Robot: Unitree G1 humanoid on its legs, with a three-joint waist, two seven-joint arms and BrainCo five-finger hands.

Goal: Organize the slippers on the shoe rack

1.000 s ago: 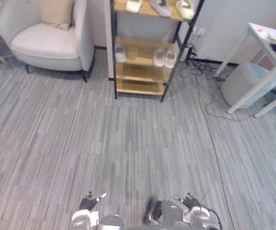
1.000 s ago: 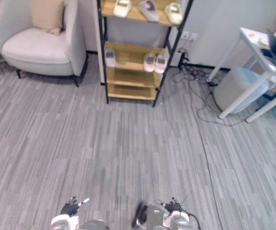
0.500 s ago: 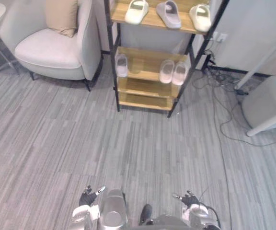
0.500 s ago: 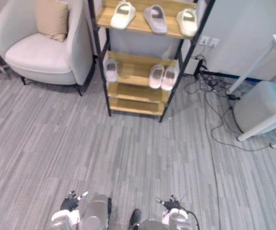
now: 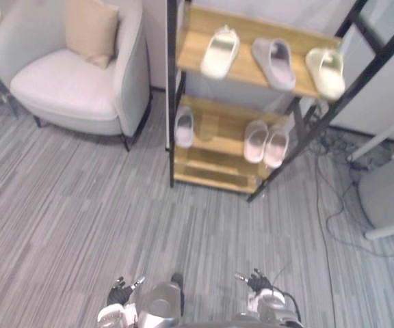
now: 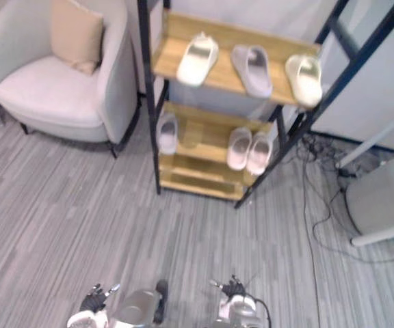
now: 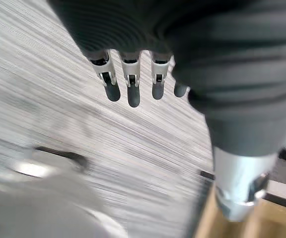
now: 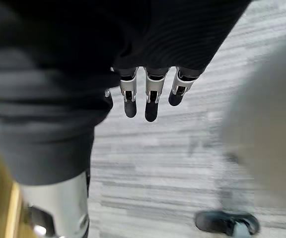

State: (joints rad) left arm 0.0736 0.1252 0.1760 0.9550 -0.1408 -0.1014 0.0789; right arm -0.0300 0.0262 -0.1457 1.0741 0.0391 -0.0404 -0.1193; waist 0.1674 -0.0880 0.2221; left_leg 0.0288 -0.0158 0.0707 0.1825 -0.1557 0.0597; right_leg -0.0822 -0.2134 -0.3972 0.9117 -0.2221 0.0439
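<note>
Left eye view: shoe rack (image 5: 217,130) stands far, centre, against the wall. On the top shelf, a cream slipper (image 5: 220,52) on the left, a grey slipper (image 5: 273,63) in the middle and a pale green slipper (image 5: 325,73) on the right, all apart and unmatched. On the middle shelf, a single pale slipper (image 5: 184,126) at the left end and a pinkish pair (image 5: 255,141) side by side, touching, toward the right. The lowest shelf looks bare. Left hand (image 5: 120,295) and right hand (image 5: 257,281) hang low at the near edge, well apart from the rack, nothing in them. Right eye view: same layout, with an armchair (image 6: 53,96) carrying a cushion (image 6: 76,35) to the left of the rack and a grey stool (image 6: 382,201) to the right. Left wrist view: the left hand's fingers (image 7: 133,94) are straight and relaxed over striped carpet (image 7: 58,74), holding nothing. Right wrist view: the right hand's fingers (image 8: 151,106) are likewise extended and loose, empty, with carpet below. Step, by my read: the approach, no slipper grasped yet. The next move likely calls for closing in on the rack until a shelf is within reach, then raising a hand to one of the stray singles, probably to put it beside a match; which slippers match is hard to tell from here.
</note>
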